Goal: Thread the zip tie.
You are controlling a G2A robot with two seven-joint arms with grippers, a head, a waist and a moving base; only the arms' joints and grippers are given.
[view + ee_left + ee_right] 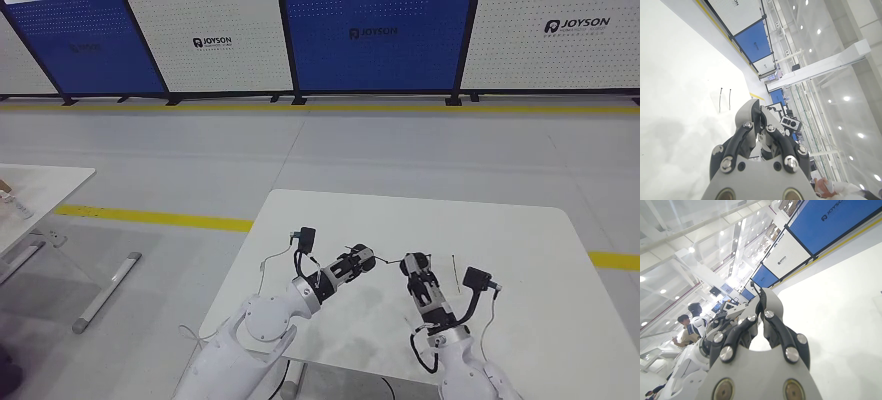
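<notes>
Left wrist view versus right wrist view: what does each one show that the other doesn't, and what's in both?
Left wrist: two spare zip ties lying side by side on the table, beyond the shut left gripper. Right wrist: the zip tie, its head poking out of the shut right gripper. Both: the white table and blue panels.
</notes>
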